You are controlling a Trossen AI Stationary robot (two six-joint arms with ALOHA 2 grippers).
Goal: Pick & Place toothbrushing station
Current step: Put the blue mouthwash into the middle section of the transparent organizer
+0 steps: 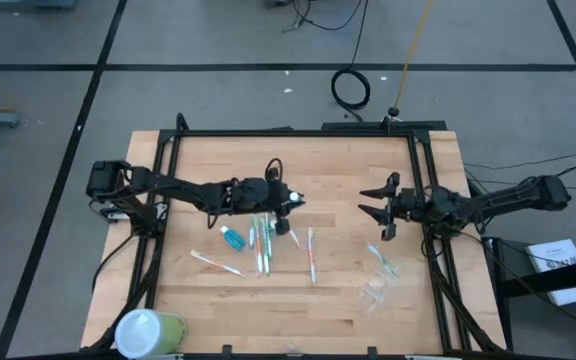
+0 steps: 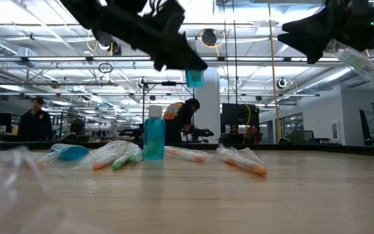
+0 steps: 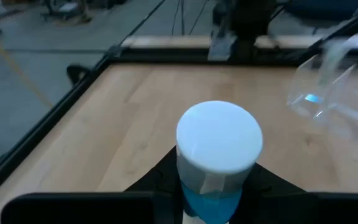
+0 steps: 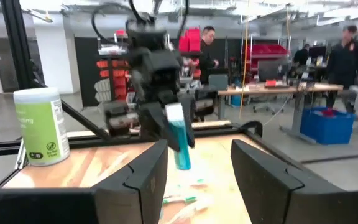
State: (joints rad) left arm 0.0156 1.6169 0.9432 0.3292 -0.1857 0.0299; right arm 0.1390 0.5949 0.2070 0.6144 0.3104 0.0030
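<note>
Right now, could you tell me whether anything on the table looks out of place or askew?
Yes: the toothbrushes lie scattered flat mid-table rather than in the clear holder, which sits apart near the right side. One teal tube stands among them; another teal tube hangs in the left gripper.

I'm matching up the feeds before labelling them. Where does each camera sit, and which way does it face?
High: overhead, straight down; both arms, left end effector, right end effector.
Low: tabletop level, facing the room; arms overhead.
Left wrist: along its fingers, gripping a teal tube.
Right wrist: past its open fingers toward the left arm.
Shared: low and right wrist both show the held tube.
</note>
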